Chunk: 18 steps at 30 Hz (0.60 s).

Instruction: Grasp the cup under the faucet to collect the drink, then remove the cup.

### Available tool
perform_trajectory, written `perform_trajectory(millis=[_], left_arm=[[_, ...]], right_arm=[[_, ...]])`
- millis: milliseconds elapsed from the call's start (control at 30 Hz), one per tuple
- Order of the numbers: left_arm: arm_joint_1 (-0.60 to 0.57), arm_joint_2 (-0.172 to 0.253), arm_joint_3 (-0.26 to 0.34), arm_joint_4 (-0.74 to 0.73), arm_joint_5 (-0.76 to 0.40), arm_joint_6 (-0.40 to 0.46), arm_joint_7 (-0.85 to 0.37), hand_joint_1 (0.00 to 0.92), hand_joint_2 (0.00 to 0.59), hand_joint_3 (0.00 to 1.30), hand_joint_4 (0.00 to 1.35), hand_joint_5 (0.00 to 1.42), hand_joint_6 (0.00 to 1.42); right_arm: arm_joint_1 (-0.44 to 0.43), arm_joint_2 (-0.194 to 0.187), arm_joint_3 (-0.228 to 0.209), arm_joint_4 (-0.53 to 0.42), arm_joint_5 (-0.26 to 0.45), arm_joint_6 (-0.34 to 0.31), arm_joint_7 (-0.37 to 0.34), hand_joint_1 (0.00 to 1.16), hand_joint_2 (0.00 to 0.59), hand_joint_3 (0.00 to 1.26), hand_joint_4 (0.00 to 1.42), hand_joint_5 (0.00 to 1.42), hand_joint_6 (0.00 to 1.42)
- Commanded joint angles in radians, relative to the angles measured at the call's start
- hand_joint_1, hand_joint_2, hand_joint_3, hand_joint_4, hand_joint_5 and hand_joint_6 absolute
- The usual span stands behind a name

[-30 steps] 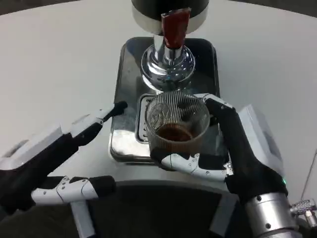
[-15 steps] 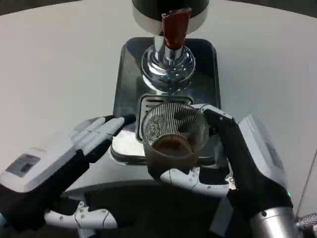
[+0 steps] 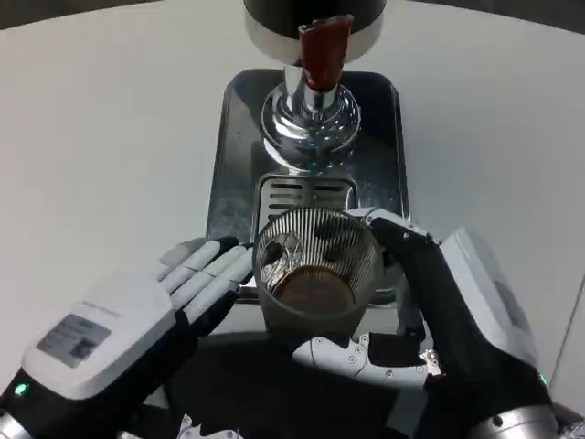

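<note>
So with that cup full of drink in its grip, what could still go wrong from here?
The ribbed glass cup holds brown drink and has no lid, so a tilt or jerk by the right robot hand gripping it could slosh liquid out. The left robot hand has its fingers right beside the cup; a nudge could knock it. The cup hangs over the front edge of the metal drip tray and could clip it.

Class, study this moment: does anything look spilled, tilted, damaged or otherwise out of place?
Nothing stands out. The cup sits upright in the right hand, brown drink inside, none on the metal tray. The left hand is beside it.
</note>
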<state>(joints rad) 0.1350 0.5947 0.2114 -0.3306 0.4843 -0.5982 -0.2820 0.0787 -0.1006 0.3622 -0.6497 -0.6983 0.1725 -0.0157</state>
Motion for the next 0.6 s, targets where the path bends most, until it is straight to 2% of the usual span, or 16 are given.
perform_trajectory(millis=[33,267,600], left_arm=[[0.045,-0.025,-0.023,-0.056,0.046,0.043,0.01,0.324,0.119,0.0,0.0,0.0,0.0],[0.094,-0.059,-0.036,-0.124,0.08,0.105,0.013,0.344,0.12,0.0,0.0,0.0,0.0],[0.16,-0.078,-0.034,-0.181,0.093,0.147,0.019,0.349,0.124,0.0,0.0,0.0,0.0]], right_arm=[[0.035,-0.01,0.013,-0.061,0.003,-0.051,0.016,1.01,0.147,0.97,1.13,1.15,1.38],[0.085,-0.028,0.018,-0.101,0.005,-0.067,0.038,1.01,0.147,0.97,1.13,1.15,1.38],[0.164,-0.052,0.014,-0.157,0.022,-0.091,0.075,1.01,0.147,0.98,1.13,1.16,1.38]])
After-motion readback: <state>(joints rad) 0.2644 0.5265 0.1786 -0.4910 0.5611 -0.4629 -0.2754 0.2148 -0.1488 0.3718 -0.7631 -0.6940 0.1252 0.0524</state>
